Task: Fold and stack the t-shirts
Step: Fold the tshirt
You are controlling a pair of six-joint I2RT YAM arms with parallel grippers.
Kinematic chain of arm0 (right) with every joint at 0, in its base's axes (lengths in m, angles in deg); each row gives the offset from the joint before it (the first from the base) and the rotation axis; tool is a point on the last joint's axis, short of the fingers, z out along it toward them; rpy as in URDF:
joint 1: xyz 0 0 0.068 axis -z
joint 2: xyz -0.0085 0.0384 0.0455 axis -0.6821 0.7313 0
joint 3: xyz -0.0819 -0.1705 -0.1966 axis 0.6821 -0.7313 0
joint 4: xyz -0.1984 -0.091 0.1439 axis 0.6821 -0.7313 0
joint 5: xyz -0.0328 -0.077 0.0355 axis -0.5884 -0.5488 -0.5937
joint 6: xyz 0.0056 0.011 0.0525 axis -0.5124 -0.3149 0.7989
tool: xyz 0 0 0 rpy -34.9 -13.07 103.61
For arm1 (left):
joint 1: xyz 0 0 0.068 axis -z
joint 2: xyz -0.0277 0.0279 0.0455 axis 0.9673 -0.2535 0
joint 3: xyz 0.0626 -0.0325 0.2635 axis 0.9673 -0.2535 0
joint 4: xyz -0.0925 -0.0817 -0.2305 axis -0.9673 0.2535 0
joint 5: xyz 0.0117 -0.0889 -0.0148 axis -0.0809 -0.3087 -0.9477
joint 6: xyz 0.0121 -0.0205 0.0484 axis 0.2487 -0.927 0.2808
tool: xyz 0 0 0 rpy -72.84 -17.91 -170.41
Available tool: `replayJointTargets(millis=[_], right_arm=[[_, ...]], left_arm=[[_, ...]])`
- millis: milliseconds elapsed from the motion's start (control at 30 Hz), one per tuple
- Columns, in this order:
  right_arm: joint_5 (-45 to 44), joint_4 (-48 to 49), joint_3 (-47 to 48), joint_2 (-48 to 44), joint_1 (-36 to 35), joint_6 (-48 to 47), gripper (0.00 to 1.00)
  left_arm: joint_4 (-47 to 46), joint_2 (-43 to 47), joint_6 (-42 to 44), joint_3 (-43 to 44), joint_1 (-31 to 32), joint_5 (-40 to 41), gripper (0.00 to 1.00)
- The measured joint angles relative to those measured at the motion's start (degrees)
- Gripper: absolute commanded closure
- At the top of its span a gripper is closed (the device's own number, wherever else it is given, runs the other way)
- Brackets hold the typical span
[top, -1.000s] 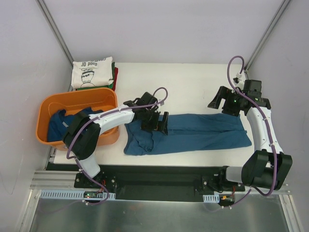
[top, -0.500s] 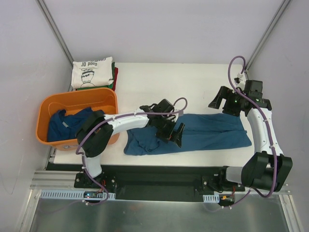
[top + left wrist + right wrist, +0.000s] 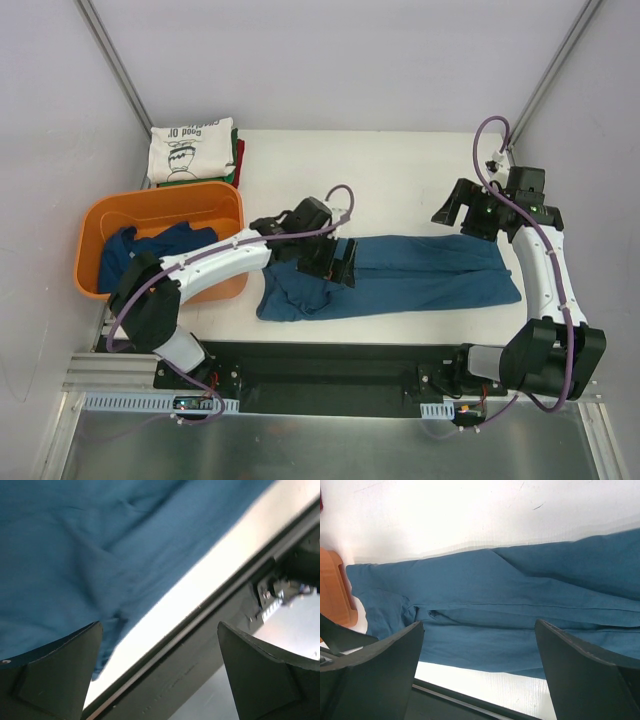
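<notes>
A dark blue t-shirt (image 3: 430, 270) lies spread lengthwise on the white table (image 3: 380, 180), its left end bunched. My left gripper (image 3: 337, 262) is open and empty just above that left part; its wrist view shows the shirt (image 3: 75, 545) and its near edge between open fingers (image 3: 60, 665). My right gripper (image 3: 450, 212) is open and empty, raised above the shirt's far right part; the shirt (image 3: 520, 600) runs across the middle of its wrist view. Another dark blue shirt (image 3: 140, 255) lies crumpled in the tub. A folded cream shirt (image 3: 190, 148) tops green and red ones at the back left.
The orange plastic tub (image 3: 150, 200) stands at the left by the left arm; its corner shows in the right wrist view (image 3: 332, 590). A black rail (image 3: 330, 360) runs along the table's near edge. Grey walls enclose both sides and the back.
My left gripper swung right along the shirt's near side, then came back left and a little farther from the edge. The right arm and the shirt have not moved.
</notes>
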Motion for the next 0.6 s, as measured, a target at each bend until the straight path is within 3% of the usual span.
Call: replayJointTargets(millis=[200, 367, 600], right_arm=[[-0.04, -0.02, -0.37, -0.22, 0.00, 0.09, 0.03], [-0.28, -0.04, -0.37, -0.24, 0.02, 0.11, 0.03], [-0.79, -0.04, -0.37, -0.24, 0.00, 0.11, 0.03]], left_arm=[[0.20, -3.41, -0.33, 0.28, -5.40, 3.23, 0.01], [2.16, -9.90, -0.09, 1.25, -5.64, 3.13, 0.01], [4.85, -8.17, -0.59, -4.22, -5.64, 2.25, 0.01]])
